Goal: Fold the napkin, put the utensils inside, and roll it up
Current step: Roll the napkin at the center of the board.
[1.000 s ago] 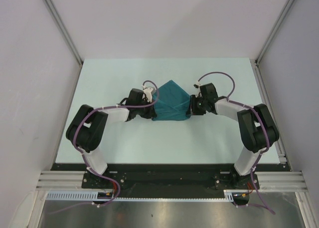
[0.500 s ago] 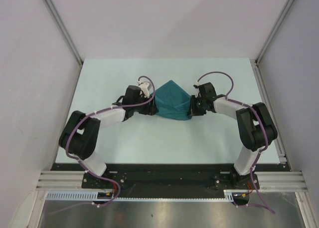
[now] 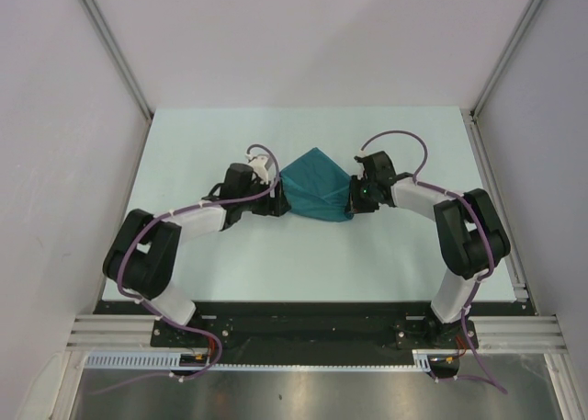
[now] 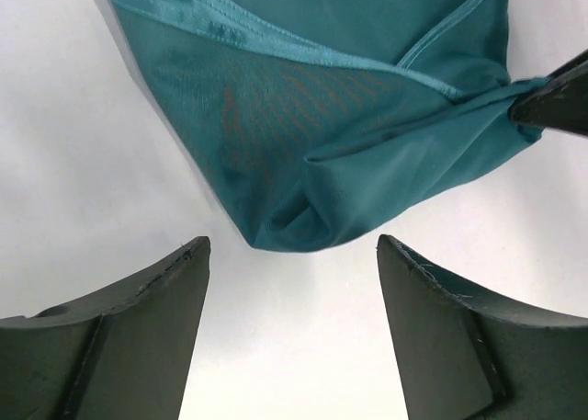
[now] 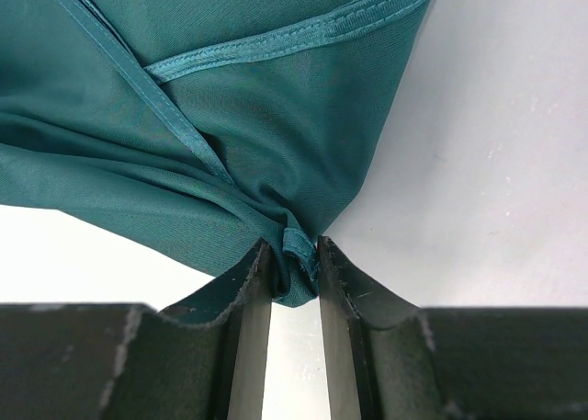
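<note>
The dark teal napkin (image 3: pixel 317 187) lies folded in a bunched bundle at the middle of the table. My left gripper (image 3: pixel 281 200) sits just off its left end, open, with bare table between its fingers (image 4: pixel 156 291). In the left wrist view the napkin's (image 4: pixel 322 98) rounded end hangs a little beyond the gripper (image 4: pixel 292 247), apart from both fingers. My right gripper (image 3: pixel 350 199) is shut on the napkin's right corner. A bunched fold and hem of the napkin (image 5: pixel 211 117) are pinched between the tips of that gripper (image 5: pixel 294 247). No utensils are seen in any view.
The pale table (image 3: pixel 230 264) is bounded by white walls on three sides. Metal rails (image 3: pixel 496 199) run along its right and left edges. Both arm bases stand on the black strip (image 3: pixel 303 323) at the near edge.
My left gripper has opened and let go of the napkin's left end, backing off slightly to the left. The right gripper has kept its hold on the right corner.
</note>
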